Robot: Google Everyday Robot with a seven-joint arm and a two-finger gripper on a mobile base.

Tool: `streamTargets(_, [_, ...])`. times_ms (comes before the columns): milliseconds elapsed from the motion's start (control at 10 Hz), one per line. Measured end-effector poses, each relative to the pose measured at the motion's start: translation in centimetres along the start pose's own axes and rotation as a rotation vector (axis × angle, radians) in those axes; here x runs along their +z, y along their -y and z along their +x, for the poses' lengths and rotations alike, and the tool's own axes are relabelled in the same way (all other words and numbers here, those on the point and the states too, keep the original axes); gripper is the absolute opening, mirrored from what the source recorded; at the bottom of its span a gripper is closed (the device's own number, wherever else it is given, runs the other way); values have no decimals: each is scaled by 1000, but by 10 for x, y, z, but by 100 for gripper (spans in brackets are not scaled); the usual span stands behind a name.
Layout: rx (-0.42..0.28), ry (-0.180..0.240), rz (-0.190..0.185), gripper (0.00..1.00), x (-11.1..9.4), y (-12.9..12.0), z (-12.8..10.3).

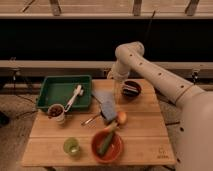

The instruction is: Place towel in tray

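Note:
The towel (102,95) is a thin pale grey-blue cloth lying flat on the wooden table, just right of the tray. The tray (56,90) is a shallow dark-green rectangle at the table's back left, with a white brush (75,95) resting across its right side. My gripper (118,89) hangs down from the white arm above the towel's right edge, between the towel and a dark bowl. It holds nothing that I can see.
A darker blue sponge (108,111) lies just in front of the towel. A dark bowl (131,89) is at the back right. A white cup (56,113), a green cup (71,146), an orange bowl (106,145), a spoon (91,119) and an orange fruit (121,117) fill the front.

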Motion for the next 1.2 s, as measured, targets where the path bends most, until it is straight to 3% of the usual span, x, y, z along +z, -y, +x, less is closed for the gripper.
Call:
streamTargets(400, [-36, 1, -2, 65, 28, -2, -9])
streamTargets(800, [-69, -19, 3, 65, 70, -3, -16])
streamTargets(1200, [-81, -26, 13, 65, 88, 19, -15])
